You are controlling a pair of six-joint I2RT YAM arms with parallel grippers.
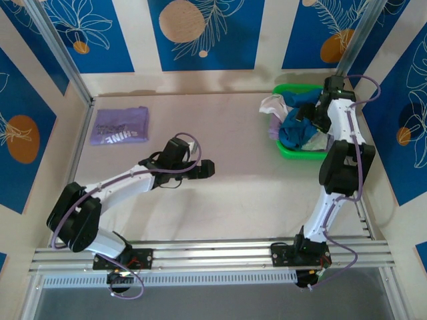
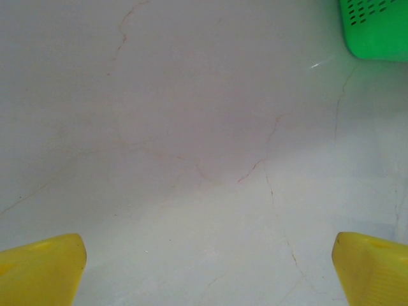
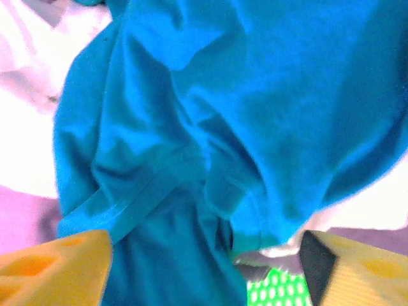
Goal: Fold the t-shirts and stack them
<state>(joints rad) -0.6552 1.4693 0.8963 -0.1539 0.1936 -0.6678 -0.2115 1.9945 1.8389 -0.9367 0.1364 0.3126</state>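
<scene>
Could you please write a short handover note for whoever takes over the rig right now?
Left gripper: open, empty, over bare table.
Right gripper: jaws apart, down in the green basket over the teal t-shirt; no grip visible.
Done: lavender t-shirt lies folded at the table's far left.
Left to do: teal and pale t-shirts in the basket, to fold and stack.

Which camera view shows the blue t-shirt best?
The right wrist view: the blue t-shirt is close, its folds and hem plain. The top view shows it small, in the green basket, partly behind the right arm.
</scene>
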